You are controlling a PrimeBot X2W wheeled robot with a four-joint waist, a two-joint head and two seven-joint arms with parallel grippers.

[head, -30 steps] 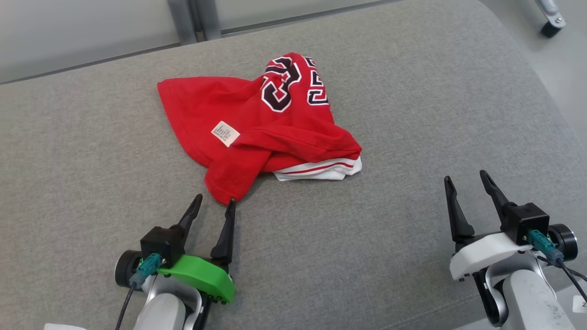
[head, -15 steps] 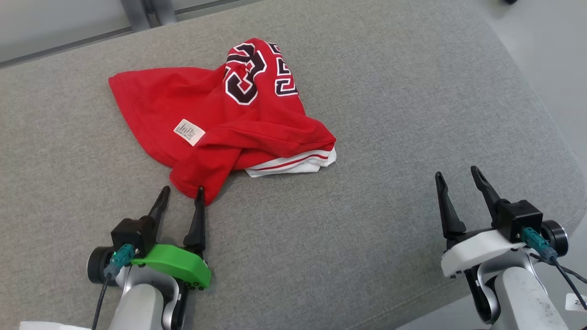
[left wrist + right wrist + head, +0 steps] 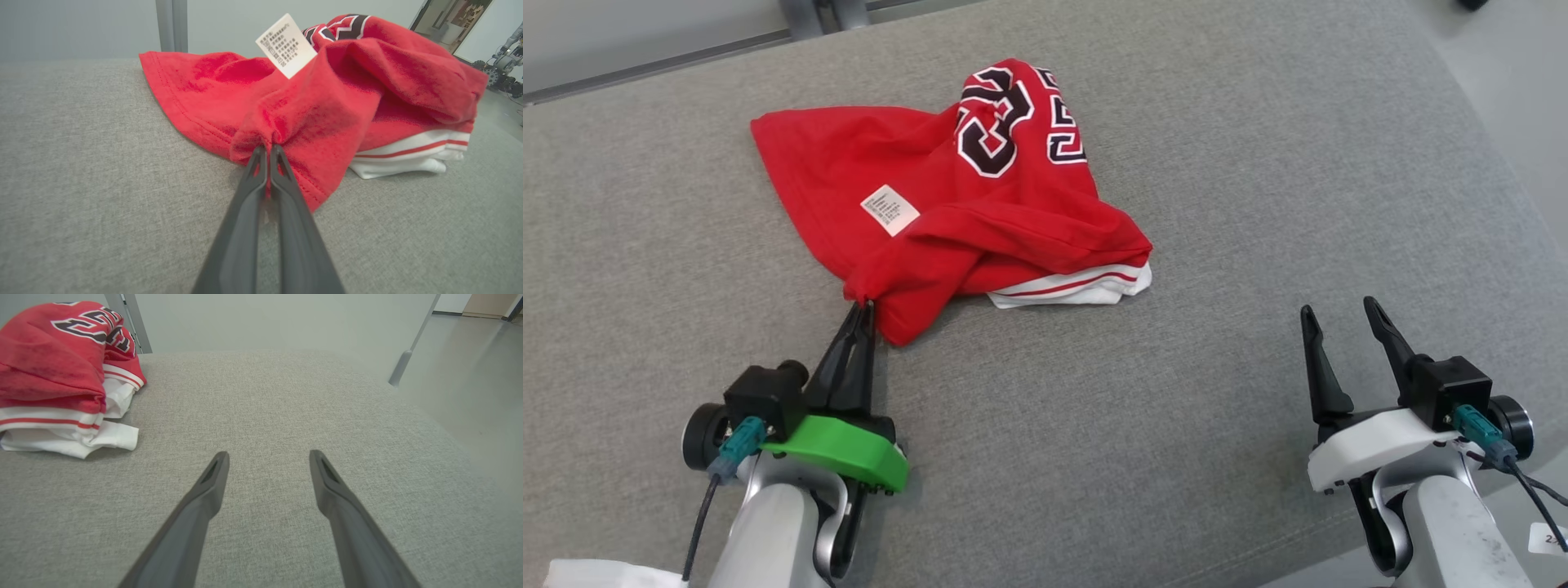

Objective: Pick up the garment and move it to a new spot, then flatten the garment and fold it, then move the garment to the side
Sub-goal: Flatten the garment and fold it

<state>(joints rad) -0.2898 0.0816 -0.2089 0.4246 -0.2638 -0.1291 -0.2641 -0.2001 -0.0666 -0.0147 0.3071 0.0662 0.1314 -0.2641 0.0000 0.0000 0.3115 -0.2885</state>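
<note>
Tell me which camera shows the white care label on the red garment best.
The left wrist view: the label sits close and large, its printed lines visible though not readable. The head view has it small and flat on the garment. The right wrist view catches the garment's striped white hem instead.

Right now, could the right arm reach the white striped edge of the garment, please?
Probably yes: the right end effector stands open, and only bare grey cushion lies between it and the white edge of the garment.
</note>
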